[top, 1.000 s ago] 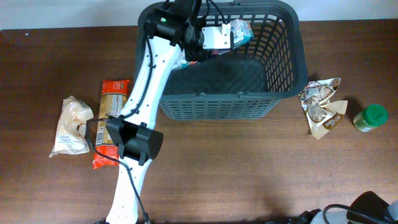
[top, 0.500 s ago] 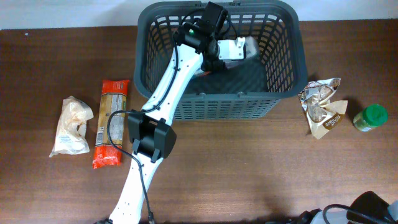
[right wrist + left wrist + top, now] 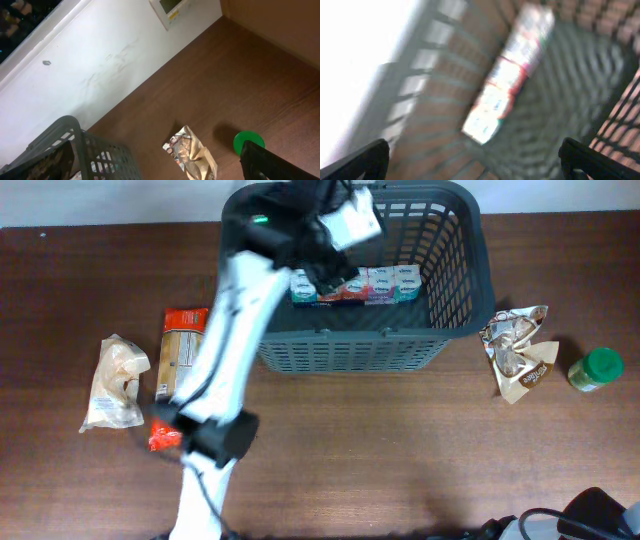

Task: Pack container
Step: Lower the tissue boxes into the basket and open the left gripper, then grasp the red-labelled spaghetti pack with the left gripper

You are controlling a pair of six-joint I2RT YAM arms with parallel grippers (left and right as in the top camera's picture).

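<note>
The container (image 3: pixel 470 290) is a dark grey slotted basket at the top middle of the table. A long pack of tissue packets (image 3: pixel 352 284), white with blue and red print, lies on its floor. My left gripper (image 3: pixel 340 242) hovers above the basket's left part, blurred by motion, open and empty. Its wrist view shows the same tissue pack (image 3: pixel 507 75) lying free below, between the widely spread fingertips (image 3: pixel 367 160). My right gripper (image 3: pixel 142 169) is open and empty, high above the table's right side; one finger (image 3: pixel 270 162) shows at the lower right.
Left of the basket lie a bread bag (image 3: pixel 118 380) and an orange-red packet (image 3: pixel 178 375). To its right are a crumpled tan snack bag (image 3: pixel 520 352) and a green-lidded jar (image 3: pixel 597 370). The right wrist view shows that snack bag (image 3: pixel 192 152), green lid (image 3: pixel 246 141) and basket rim (image 3: pixel 67 125).
The left gripper carried the tissue pack into the basket, opened and let it go. The pack now lies on the basket floor and the arm has swung up and left.
</note>
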